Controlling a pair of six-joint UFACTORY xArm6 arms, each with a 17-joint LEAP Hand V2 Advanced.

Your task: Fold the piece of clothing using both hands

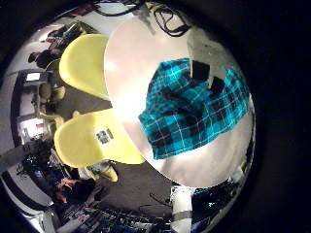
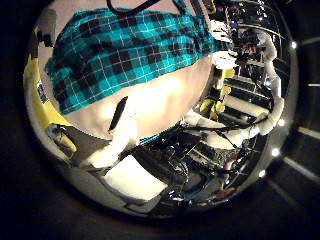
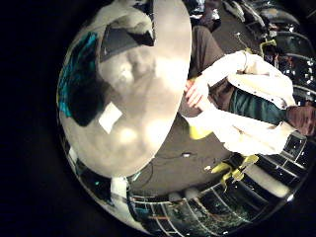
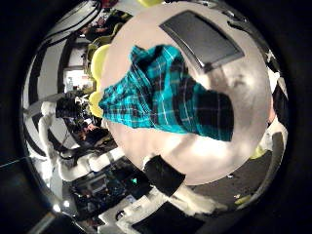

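Observation:
A checked piece of clothing (image 1: 194, 107) lies spread on the round table (image 1: 136, 68), seen from well above in the left little finger side palm view. In the left thumb side palm view the clothing (image 2: 130, 50) lies on the table (image 2: 170, 95), and my left hand (image 2: 115, 130) reaches out with straight fingers, over the cloth and holding nothing. In the right thumb side palm view the clothing (image 4: 166, 93) lies flat, and my right hand (image 4: 171, 180) shows relaxed fingers away from it. The right little finger side palm view shows an edge of the clothing (image 3: 77, 84).
A dark flat pad (image 4: 205, 39) lies on the table beside the clothing, and it also shows in the right little finger side palm view (image 3: 123, 39). A small paper slip (image 3: 109, 117) lies on the table. Two chairs (image 1: 92, 141) stand at the table's edge.

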